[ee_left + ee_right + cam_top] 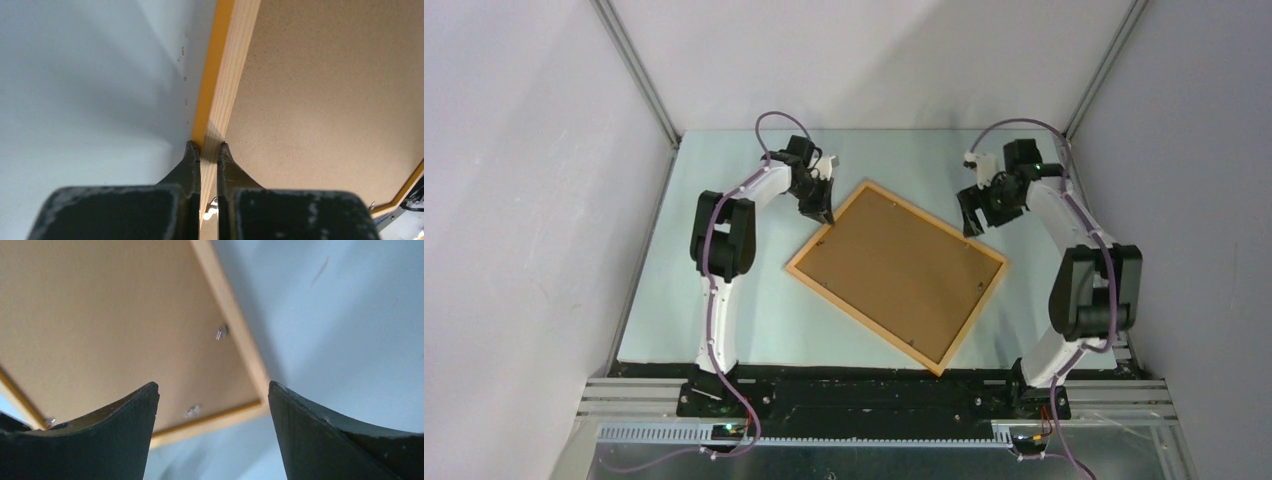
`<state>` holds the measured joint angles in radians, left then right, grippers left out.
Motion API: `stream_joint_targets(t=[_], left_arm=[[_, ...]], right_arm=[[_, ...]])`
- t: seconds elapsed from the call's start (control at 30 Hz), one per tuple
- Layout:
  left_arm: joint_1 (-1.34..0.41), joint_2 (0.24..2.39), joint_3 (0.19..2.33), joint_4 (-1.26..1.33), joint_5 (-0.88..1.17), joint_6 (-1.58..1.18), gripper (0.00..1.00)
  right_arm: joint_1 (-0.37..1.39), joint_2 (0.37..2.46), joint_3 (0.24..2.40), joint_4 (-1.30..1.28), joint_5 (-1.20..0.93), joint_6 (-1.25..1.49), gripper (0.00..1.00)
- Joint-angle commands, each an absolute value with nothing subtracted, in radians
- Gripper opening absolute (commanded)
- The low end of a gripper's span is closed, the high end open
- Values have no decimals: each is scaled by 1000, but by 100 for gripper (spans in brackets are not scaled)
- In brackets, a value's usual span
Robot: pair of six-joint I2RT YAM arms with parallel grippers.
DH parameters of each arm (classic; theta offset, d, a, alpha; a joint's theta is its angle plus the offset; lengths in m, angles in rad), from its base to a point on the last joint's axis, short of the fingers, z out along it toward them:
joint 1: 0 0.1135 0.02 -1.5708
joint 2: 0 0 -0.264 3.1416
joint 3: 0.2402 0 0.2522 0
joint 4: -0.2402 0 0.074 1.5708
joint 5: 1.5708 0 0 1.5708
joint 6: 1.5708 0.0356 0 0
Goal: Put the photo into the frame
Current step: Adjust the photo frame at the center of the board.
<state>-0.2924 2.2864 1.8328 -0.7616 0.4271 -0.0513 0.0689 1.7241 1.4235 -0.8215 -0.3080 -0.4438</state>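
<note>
Brown backing board (897, 272) fills the frame (866, 316), back up, skewed on the counter (714, 300), with small metal tabs (222, 332) at its edge. Your left claw (207, 147) pinches the thin light-orange rail; right claw (213, 387) hangs wide above the far corner.

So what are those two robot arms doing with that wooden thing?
The left gripper is pinching one edge of the frame, which lies on the table with its brown backing board facing up. The right gripper hangs open near the frame's far right edge, holding nothing. The photo can't be seen in any view.
</note>
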Motion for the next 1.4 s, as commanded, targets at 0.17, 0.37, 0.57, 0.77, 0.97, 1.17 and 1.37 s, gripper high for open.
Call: stream_joint_targets(t=[0.17,0.37,0.57,0.77,0.97,1.17,1.37], left_arm=[[-296,2248,1761,-737,444,-147,0],[-279,2161,1578,-644,426,-216,0],[-212,2073,1341,-528,450,-308,0],[-166,2003,1181,-419,483,-386,0],[-154,1940,1101,-352,498,-411,0],[-153,1924,1076,-341,556,-378,0],[-152,1898,1053,-342,658,-324,0]], right_arm=[[-51,1508,1128,-911,-310,-457,84],[-118,1515,1078,-871,-290,-425,83],[-129,1609,1091,-825,-300,-368,80],[-127,1727,1133,-814,-370,-330,75],[-120,1815,1192,-799,-409,-299,71],[-100,1878,1252,-781,-402,-280,56],[-80,1927,1306,-776,-383,-268,34]])
